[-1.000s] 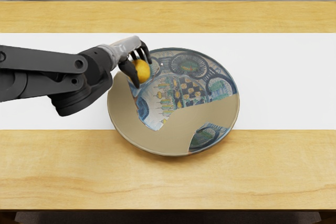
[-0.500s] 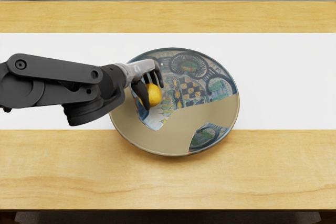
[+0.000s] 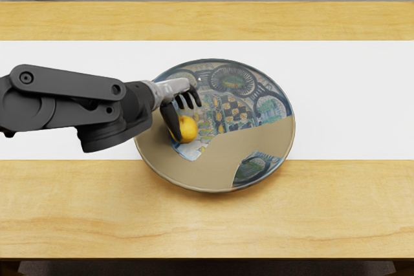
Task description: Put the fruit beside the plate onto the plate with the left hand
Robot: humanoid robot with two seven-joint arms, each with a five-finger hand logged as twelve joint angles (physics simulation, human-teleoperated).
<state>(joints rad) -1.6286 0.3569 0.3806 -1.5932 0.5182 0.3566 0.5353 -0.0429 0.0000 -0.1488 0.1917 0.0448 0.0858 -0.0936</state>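
Fingers (image 3: 192, 99) of the left hand (image 3: 176, 100) spread; the round orange fruit (image 3: 188, 128) just below them could roll across the patterned ceramic plate (image 3: 259, 153) if the thumb nudges it.

I see free passage right of the plate (image 3: 259, 153) and over its right half. The left arm (image 3: 65, 98) and left hand (image 3: 176, 98) block its left rim; the fruit (image 3: 187, 128) sits there.

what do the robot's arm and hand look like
Only the left arm shows: bulky dark grey, near-black segments with rounded joint housings and a small round pivot mark. The left hand has a light grey, silvery back, and its fingers are black. No cables or printed markings are visible.
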